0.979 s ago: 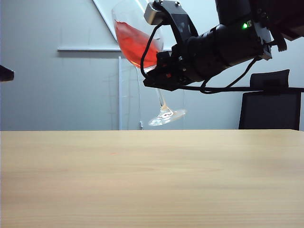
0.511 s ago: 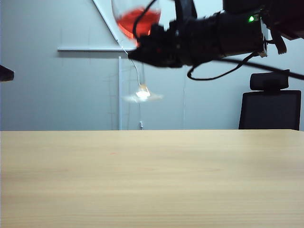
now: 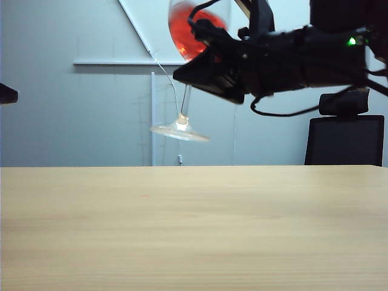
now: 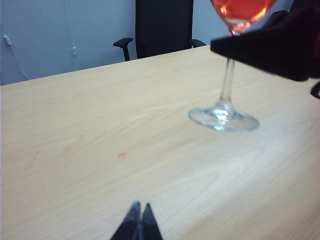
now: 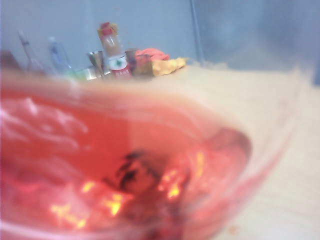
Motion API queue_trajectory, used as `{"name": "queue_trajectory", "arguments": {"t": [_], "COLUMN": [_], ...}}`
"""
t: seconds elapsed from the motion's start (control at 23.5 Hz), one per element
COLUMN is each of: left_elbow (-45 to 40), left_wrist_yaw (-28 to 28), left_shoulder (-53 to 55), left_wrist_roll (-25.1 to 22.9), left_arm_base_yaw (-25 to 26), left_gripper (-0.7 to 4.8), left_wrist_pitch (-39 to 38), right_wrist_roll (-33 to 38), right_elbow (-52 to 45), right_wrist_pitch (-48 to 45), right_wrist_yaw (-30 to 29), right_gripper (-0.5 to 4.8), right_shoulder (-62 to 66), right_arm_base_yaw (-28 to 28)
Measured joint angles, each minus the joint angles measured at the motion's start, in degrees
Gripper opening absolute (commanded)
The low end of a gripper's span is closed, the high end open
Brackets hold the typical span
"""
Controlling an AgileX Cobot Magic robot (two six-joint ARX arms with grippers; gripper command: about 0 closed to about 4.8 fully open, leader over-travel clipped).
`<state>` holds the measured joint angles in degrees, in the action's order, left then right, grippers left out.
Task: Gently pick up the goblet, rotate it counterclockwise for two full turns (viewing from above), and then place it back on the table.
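— What changed since a moment ago?
— The tall clear goblet [image 3: 185,73] of red liquid, leaning before, now hangs nearly upright, foot tipped.
— And the hands?
— The right gripper [image 3: 203,71] is clamped on its stem, well above the tan wooden table [image 3: 194,242]; the left gripper [image 4: 140,225], fingers together, sits low, well apart.

The goblet [image 3: 185,73] is clear glass with red liquid (slightly orange); the table [image 3: 194,230] is light tan wood.

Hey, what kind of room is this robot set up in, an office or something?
Probably an office or meeting room: a black office chair behind the tan wooden table, plain grey walls, and a whiteboard-like panel.
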<state>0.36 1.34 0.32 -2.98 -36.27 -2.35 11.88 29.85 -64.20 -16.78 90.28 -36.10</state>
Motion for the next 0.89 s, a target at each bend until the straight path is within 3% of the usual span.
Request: {"name": "queue_trajectory", "arguments": {"t": [0.26, 0.51, 0.89], "left_elbow": [0.0, 0.0, 0.0], "left_wrist_yaw": [0.0, 0.0, 0.0], "left_shoulder": [0.0, 0.0, 0.0], "left_wrist_roll": [0.0, 0.0, 0.0], "left_arm_base_yaw": [0.0, 0.0, 0.0], "left_gripper": [-0.05, -0.05, -0.04], "left_wrist_pitch": [0.0, 0.0, 0.0], "right_wrist_roll": [8.0, 10.0, 11.6], "right_elbow": [-1.2, -0.9, 0.7], "right_wrist_pitch": [0.3, 7.2, 11.4], "right_wrist_yaw": [-0.3, 4.5, 4.6], "right_gripper": [-0.05, -0.05, -0.05], "right_shoulder": [0.0, 0.0, 0.0], "right_arm_base_yaw": [0.8, 0.6, 0.6]}}
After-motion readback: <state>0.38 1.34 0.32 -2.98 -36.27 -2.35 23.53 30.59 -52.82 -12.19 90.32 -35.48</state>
